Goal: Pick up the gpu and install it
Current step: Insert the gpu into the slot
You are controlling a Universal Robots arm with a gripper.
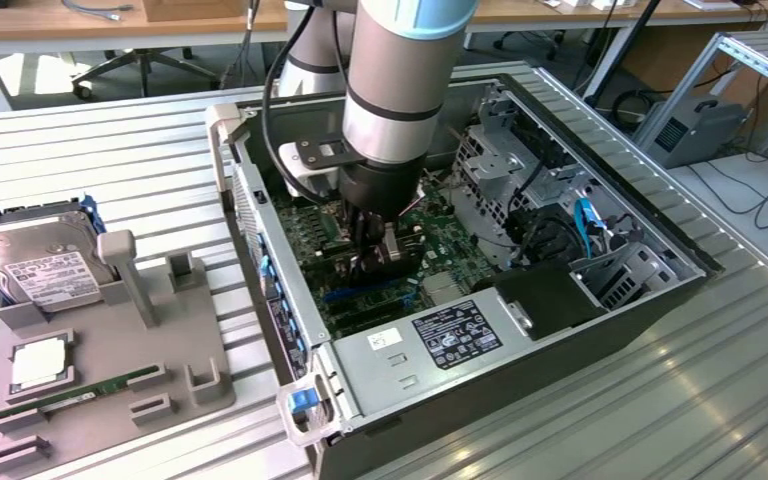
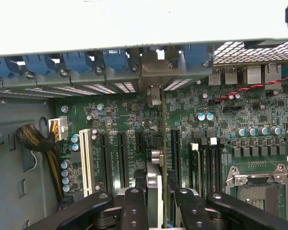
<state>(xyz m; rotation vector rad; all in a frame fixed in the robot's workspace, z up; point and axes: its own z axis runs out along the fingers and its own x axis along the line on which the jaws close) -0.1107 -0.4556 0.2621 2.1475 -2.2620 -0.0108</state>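
Tool (image 1: 379, 252) (image 2: 158, 197) reaches down inside the open computer case (image 1: 631, 218), closed on the gpu (image 1: 392, 264) (image 2: 156, 158), with one black finger on each flat side of the card. In the wrist view the gpu shows edge-on, a thin upright strip running straight ahead of the tool from between the fingers (image 2: 134, 206) towards the rear wall of the case, in line with the long dark expansion slots of the green motherboard (image 2: 129, 120). The card's far end meets the row of rear openings, under the blue latches (image 2: 79, 60) that line that wall. Whether the card's lower edge is fully seated in a slot cannot be told.

Directly beneath the tool lies the motherboard. To one side of the held card stand a white slot (image 2: 86, 158) and, further off, a braided cable bundle (image 2: 33, 139); to the other side sit more dark slots and the metal-framed processor socket (image 2: 259, 187). Red and black twisted wires (image 2: 259, 86) cross the board near the rear ports, well ahead of the tool.

In the exterior view the power supply (image 1: 458, 335) with its printed label fills the case end nearest the camera, just beside the tool. Well apart from the tool, outside the case on the ribbed worktop (image 1: 117, 140), a grey fixture (image 1: 157, 370) carries a hard drive (image 1: 37, 265) and a thin green RAM stick (image 1: 77, 393).
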